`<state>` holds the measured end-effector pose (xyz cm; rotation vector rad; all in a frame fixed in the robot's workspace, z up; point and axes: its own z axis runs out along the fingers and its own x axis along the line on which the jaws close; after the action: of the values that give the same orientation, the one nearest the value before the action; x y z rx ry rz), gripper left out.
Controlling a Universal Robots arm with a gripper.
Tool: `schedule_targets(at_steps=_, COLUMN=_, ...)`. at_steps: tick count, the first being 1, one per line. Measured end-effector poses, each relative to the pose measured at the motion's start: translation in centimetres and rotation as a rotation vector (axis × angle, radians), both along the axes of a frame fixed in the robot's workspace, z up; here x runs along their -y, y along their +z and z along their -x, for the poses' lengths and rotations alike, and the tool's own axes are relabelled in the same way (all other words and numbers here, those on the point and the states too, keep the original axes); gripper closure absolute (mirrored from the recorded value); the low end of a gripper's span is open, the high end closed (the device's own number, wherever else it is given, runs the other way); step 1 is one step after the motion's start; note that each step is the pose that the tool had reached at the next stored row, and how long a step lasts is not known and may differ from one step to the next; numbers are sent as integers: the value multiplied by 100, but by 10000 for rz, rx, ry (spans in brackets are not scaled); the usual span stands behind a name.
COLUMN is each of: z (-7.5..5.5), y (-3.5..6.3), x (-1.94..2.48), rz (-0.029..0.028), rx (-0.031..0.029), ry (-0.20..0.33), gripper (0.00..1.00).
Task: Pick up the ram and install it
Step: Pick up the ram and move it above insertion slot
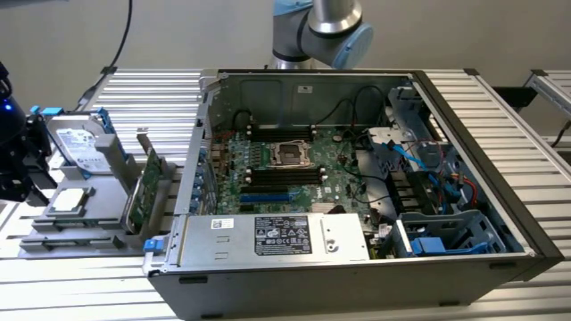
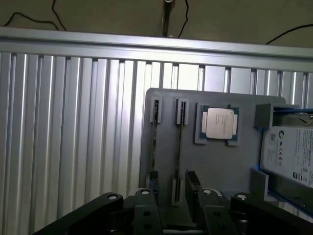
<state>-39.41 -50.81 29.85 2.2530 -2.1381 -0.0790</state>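
Note:
Two ram sticks stand on edge in slots of a grey holder [image 2: 215,166]. In the wrist view they are thin green strips, one ram stick [image 2: 179,147] beside the other [image 2: 154,142]. In the exterior view the ram [image 1: 150,184] stands at the holder's side nearest the camera. My gripper [image 2: 172,196] is open with nothing between its black fingers [image 2: 146,208], and the nearer ends of the sticks lie just past the fingertips. In the exterior view the gripper [image 1: 23,187] hangs at the far left, beside the holder.
The holder also carries a processor chip [image 2: 218,123] and a silver hard drive [image 1: 80,144] with blue rails. The open computer case [image 1: 464,200] lies to the exterior view's right, with the motherboard's black memory slots [image 1: 283,175] and a power supply [image 1: 281,237]. Ribbed metal table [image 2: 73,137] all around.

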Motion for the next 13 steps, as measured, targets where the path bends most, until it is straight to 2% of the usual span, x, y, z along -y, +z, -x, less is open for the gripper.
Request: schedule_targets(at_steps=13, z=0, y=-237, x=6, rz=0, rx=0, ry=260, gripper=64)
